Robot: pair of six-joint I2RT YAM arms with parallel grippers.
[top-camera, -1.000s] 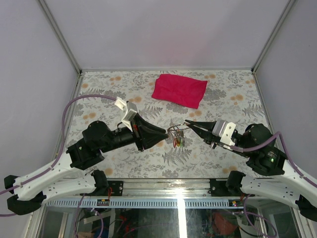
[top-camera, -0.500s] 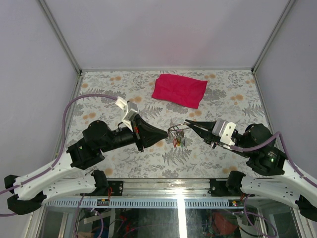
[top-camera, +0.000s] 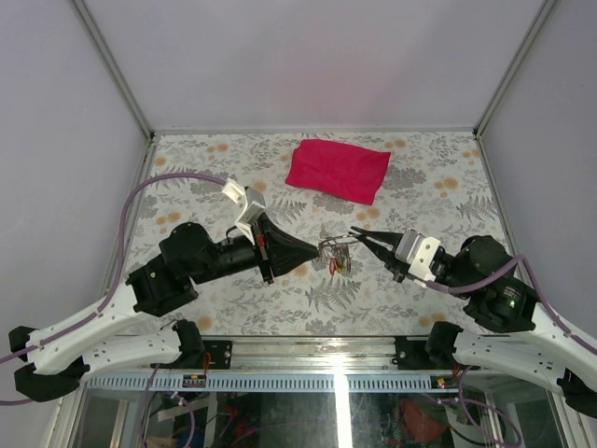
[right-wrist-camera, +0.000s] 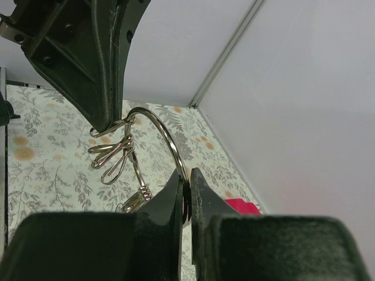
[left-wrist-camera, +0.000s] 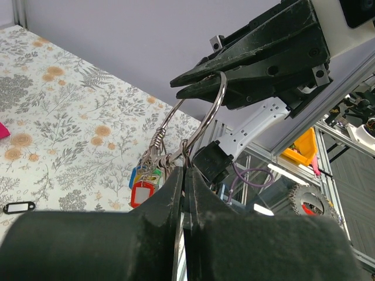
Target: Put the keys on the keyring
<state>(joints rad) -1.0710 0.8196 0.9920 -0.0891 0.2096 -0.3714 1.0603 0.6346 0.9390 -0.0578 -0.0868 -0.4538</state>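
Both sets of jaws are clamped on the keyring [left-wrist-camera: 215, 114], left gripper [top-camera: 315, 248] from the left, right gripper [top-camera: 354, 232] from the right, in the air over the table [top-camera: 429, 187] middle. The keys [left-wrist-camera: 142, 188] dangle below. Best: right steady, left works the coil gently, no twisting.

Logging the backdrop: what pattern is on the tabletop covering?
Grey fern leaves and orange blossoms on white; the tabletop covering shows best from the top external view.

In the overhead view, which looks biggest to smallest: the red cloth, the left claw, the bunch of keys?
1. Red cloth
2. Left gripper (held nearer the camera, so flattered)
3. Bunch of keys, clearly smallest
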